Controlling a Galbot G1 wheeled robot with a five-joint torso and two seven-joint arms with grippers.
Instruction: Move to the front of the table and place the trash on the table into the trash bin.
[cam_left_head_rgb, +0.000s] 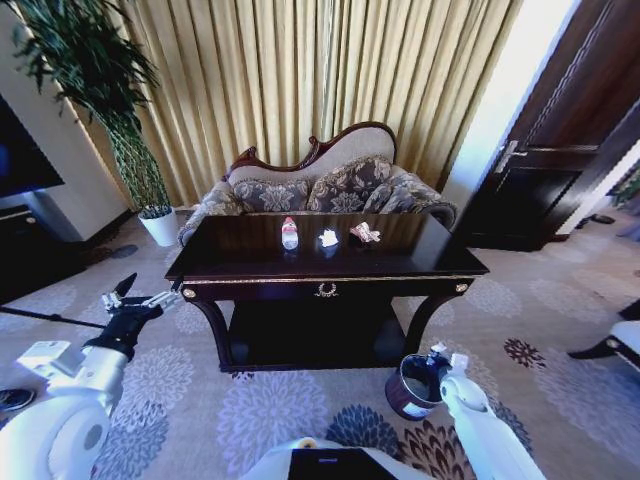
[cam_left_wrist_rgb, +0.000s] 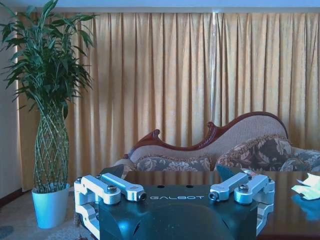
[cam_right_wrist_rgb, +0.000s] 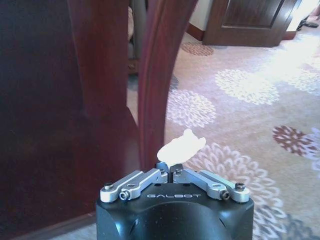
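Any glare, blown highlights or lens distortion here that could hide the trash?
Head view: the wide lens bows the door and curtains; the glossy table mirrors them, yet bottle, paper and wrapper stay visible. Left wrist view: backlit curtains. Right wrist view: the white scrap in the right claw is blown out; sunlit carpet washes out.

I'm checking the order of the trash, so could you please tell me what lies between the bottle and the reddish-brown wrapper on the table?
In the head view, the crumpled white paper lies between the bottle and the wrapper on the table.
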